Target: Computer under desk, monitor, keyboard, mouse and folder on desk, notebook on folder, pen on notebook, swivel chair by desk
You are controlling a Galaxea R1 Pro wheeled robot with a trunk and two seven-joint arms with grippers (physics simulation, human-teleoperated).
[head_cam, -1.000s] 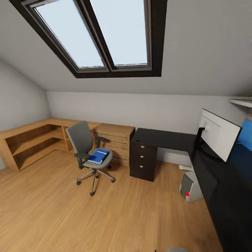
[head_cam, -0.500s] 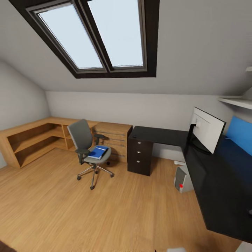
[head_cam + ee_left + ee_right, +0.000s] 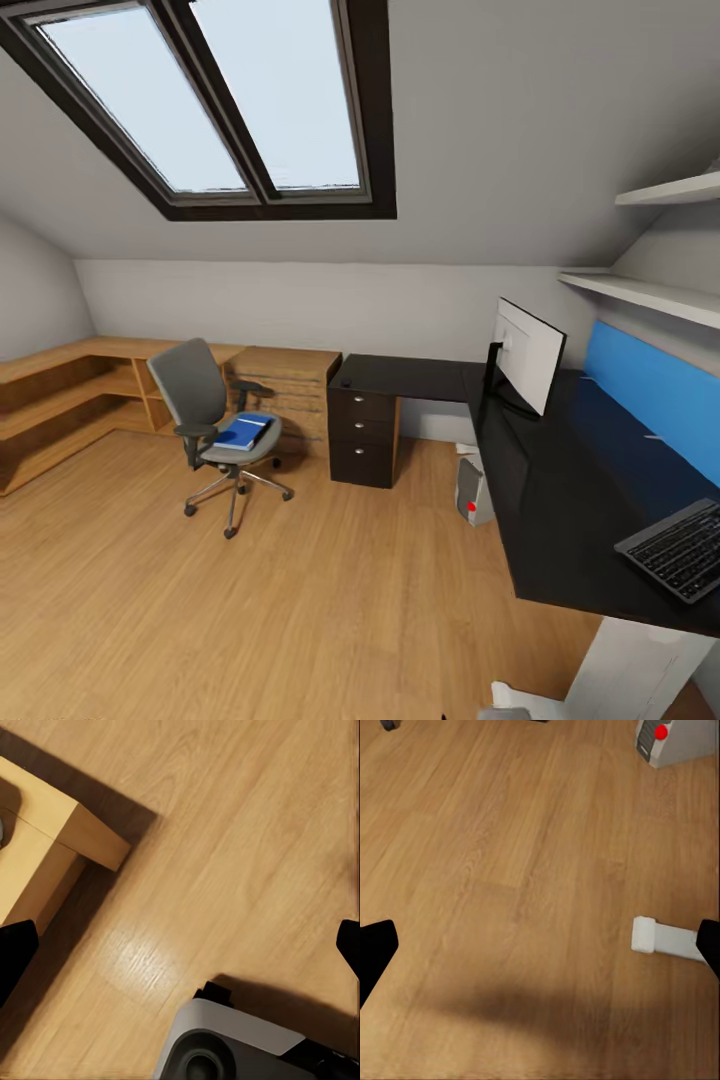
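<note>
A grey swivel chair [image 3: 200,400] stands on the floor to the left of the desk, with a blue folder [image 3: 243,432] lying on its seat. The black L-shaped desk [image 3: 560,500] carries a white-backed monitor [image 3: 527,355] near its corner and a dark keyboard [image 3: 680,547] near its right end. Under the desk sits the grey computer tower [image 3: 474,492] with a red button, which the right wrist view catches too as the tower [image 3: 675,739]. My left gripper [image 3: 180,949] hangs open over the floor. My right gripper [image 3: 540,949] is open too, empty.
A black drawer unit [image 3: 365,435] closes the desk's left end, beside wooden low shelving [image 3: 60,400]. Wall shelves [image 3: 650,290] hang above a blue panel [image 3: 650,385]. A white desk foot [image 3: 664,937] lies on the floor. A wooden furniture corner [image 3: 67,832] and my base [image 3: 240,1042] are below the left gripper.
The head camera has swung to the right, so the whole picture slid left. The keyboard and more of the desk's right side have come into view. The things themselves have not moved.
</note>
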